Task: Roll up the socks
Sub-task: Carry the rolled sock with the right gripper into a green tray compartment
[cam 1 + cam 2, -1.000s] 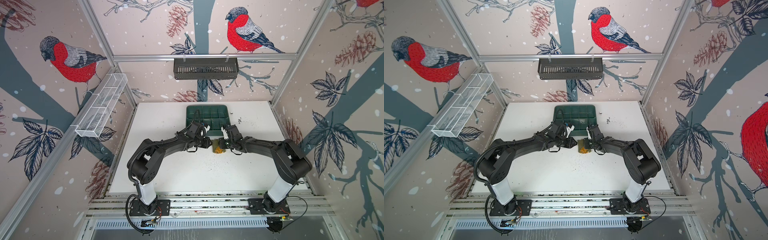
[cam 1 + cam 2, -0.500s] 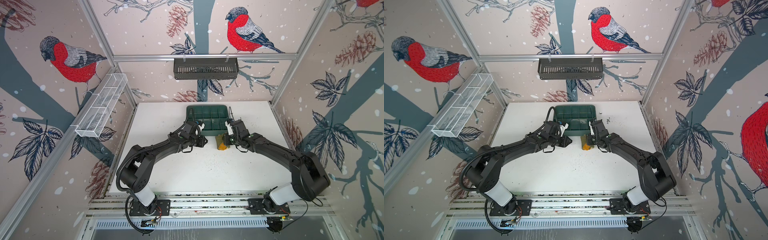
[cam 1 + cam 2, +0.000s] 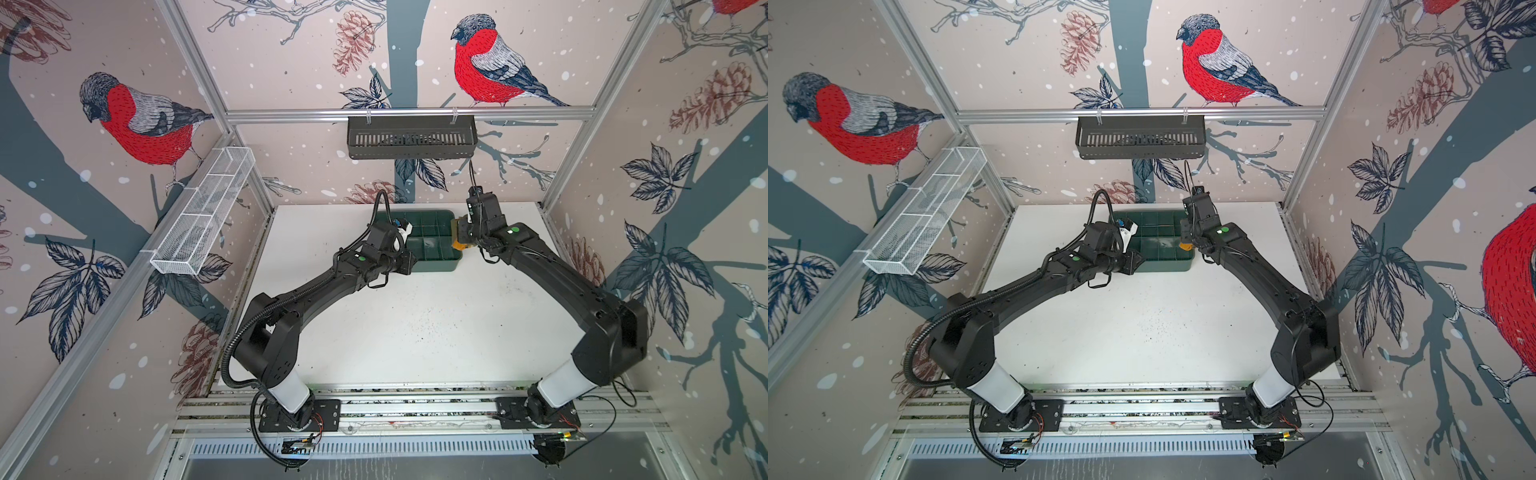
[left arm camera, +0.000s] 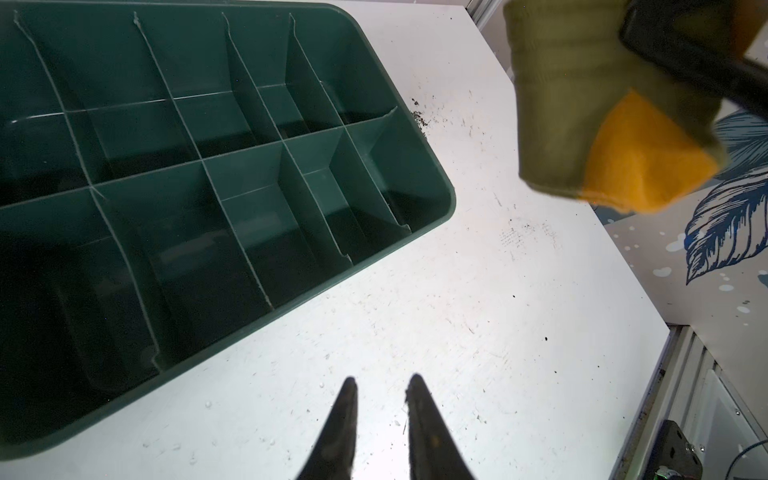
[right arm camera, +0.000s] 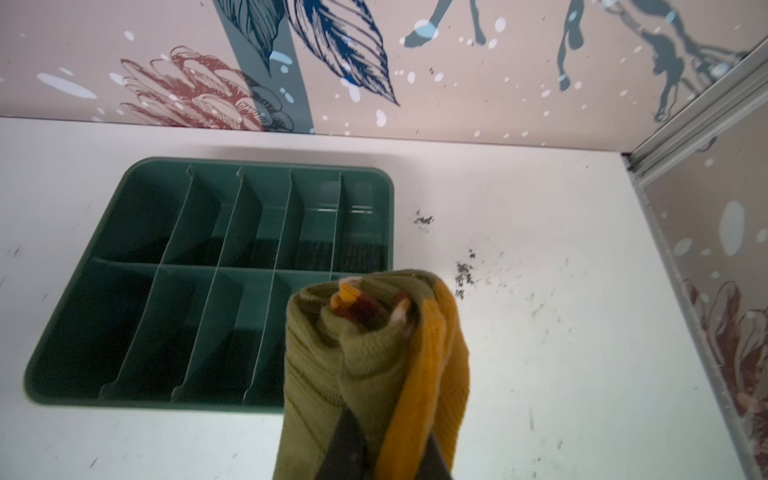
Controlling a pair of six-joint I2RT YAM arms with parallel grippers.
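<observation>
- Socks (image 5: 374, 353) are rolled into one fat bundle, olive green outside with an orange patch down one side; brown, orange and cream stripes show at the coiled end in the right wrist view
- right tool (image 5: 390, 451) is clamped on the lower part of the roll, with one dark finger (image 5: 349, 449) pressed into the olive knit
- in both top views the roll hangs clear of the white surface (image 3: 415, 332), at the right-hand edge of the dark green tray (image 3: 436, 266); whether it is over the end compartment or just outside the rim I cannot tell
- tray stands at the back middle of the surface, split by thin walls into many compartments
- left tool (image 4: 383, 380) holds nothing; its two dark tips stand a little apart over bare surface, just beside the tray and well apart from the roll
- dark specks (image 5: 463, 274) lie scattered on the surface near the tray's right end
</observation>
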